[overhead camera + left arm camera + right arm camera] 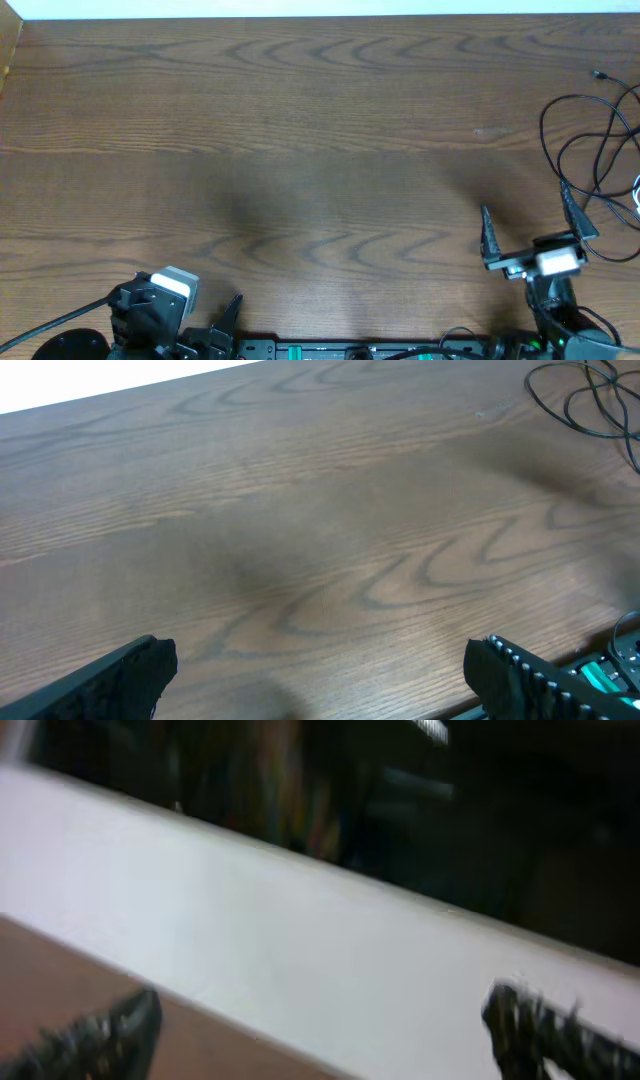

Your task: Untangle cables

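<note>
The black cord [585, 130] lies in loose overlapping loops at the table's far right, with a small plug end [598, 74] at the back. A bit of white cord [636, 190] shows at the right edge. The black loops also show in the left wrist view [580, 400] at the top right. My right gripper [523, 198] is open and empty just left of the loops, its right finger over the near strands. Its wrist view is blurred, with the open fingers [325, 1025] facing a white wall. My left gripper [320, 675] is open and empty, high at the front left [225, 318].
The brown wooden table [300, 150] runs back to a white wall [320, 8]. The arm bases and a black rail [360, 350] sit along the front edge. A thick black lead [50, 325] runs off the left wrist.
</note>
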You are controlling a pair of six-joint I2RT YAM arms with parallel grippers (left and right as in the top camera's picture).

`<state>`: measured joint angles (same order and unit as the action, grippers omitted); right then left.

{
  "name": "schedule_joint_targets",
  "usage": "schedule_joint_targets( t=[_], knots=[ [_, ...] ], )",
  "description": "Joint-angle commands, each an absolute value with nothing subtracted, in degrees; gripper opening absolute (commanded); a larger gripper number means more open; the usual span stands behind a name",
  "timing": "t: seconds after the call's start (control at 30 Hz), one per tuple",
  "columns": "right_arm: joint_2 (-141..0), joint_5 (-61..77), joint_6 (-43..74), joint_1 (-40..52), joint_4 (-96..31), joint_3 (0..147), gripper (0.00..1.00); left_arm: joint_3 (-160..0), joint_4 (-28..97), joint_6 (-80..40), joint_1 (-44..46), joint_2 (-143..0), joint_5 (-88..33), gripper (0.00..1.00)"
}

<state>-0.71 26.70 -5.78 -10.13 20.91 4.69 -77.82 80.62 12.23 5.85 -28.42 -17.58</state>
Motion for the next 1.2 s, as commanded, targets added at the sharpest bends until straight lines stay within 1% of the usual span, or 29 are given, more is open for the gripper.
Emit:
schedule_joint_targets(
  t=[0.0,0.2,0.4,0.47,0.57,1.17],
  knots=[
    [-0.43,22.31,-1.69,-9.39,21.71,0.34,0.99,-78.72,80.53,12.36,6.2,-28.21,-16.36,0.98],
    [-0.43,18.28,-1.5,-9.43,14.17,0.32,0.99,-78.72,80.6,12.34,6.2,-28.21,-15.14,0.98],
    [-0.43,13.1,-0.86,-9.43,-1.61,0.32,0.99,-78.72,80.9,12.32,6.2,-28.21,-15.16,0.98],
    [-0.64,13.19,0.1,-9.43,-3.42,0.32,0.99,-78.72,80.97,12.29,6.2,-28.21,-15.14,0.97],
    [-0.8,13.19,2.33,-9.43,-3.29,0.32,0.99,-78.72,80.97,12.29,6.2,-28.21,-15.16,0.98],
    [-0.62,13.19,2.31,-9.43,-3.25,0.32,0.99,-78.72,80.82,11.64,6.2,-28.21,-15.16,0.98]
  ],
)
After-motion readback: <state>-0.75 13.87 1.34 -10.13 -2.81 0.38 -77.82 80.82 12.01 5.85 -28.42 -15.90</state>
